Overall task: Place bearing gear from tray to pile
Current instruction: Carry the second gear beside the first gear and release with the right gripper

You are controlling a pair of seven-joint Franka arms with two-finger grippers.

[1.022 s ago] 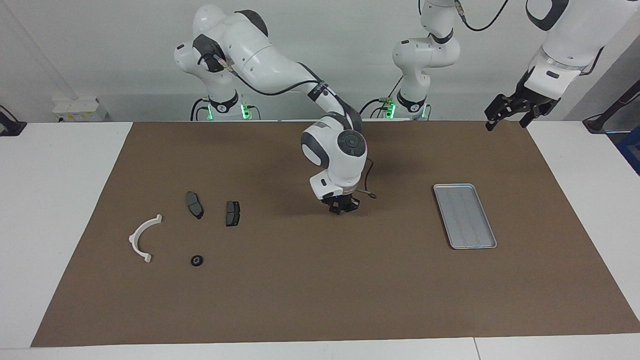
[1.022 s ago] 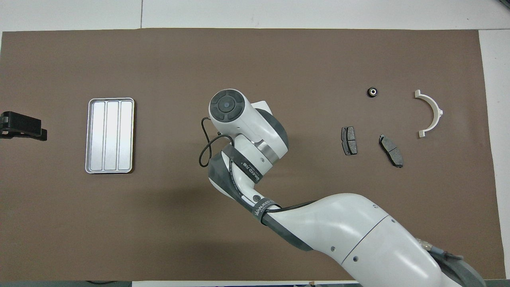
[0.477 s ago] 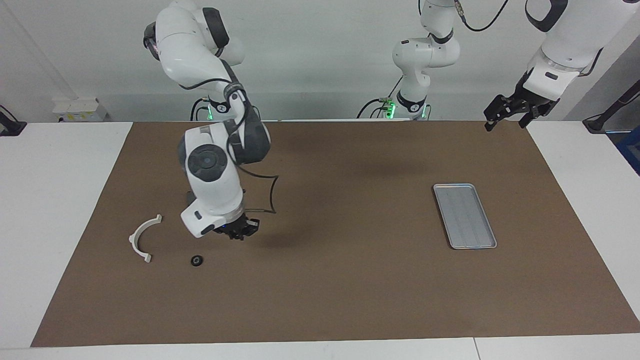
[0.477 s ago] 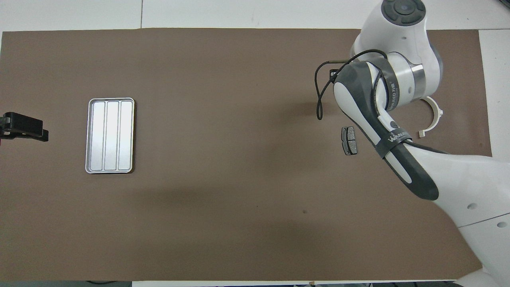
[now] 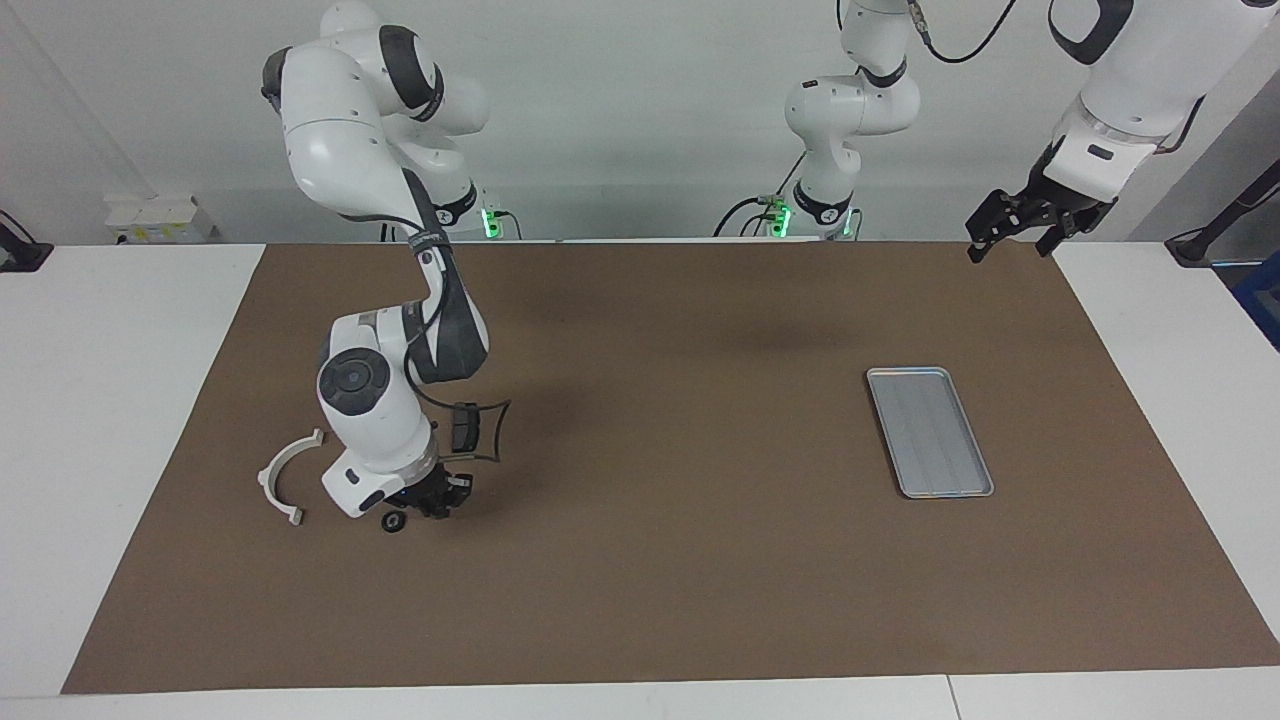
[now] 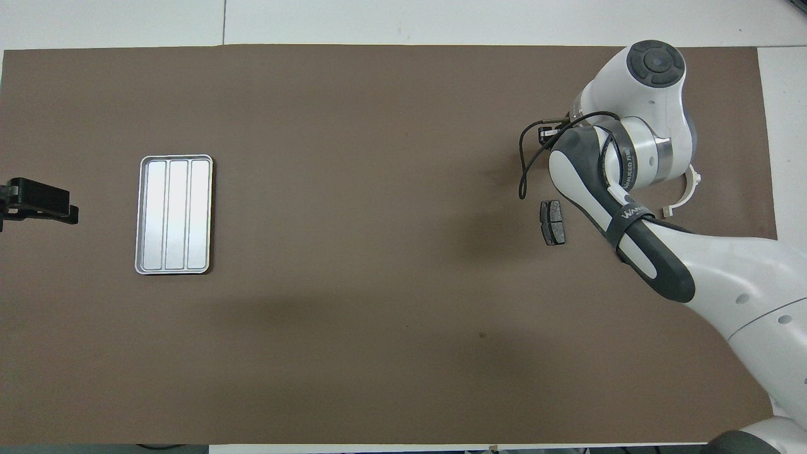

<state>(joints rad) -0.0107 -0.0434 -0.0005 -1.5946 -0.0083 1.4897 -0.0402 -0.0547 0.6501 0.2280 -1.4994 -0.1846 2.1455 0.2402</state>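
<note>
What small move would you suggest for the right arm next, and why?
Probably lower the right gripper and open it: it hangs partly closed beside the black ring in the pile, and the tray is bare. What it likely holds is hidden.

White arms [image 5: 345,150] with dark grey joints, black cables.

Tray [image 5: 930,430] toward left arm's end; bracket [image 5: 283,478], pad [image 5: 464,428], gear [image 5: 395,523] (clustered) toward right arm's.
</note>
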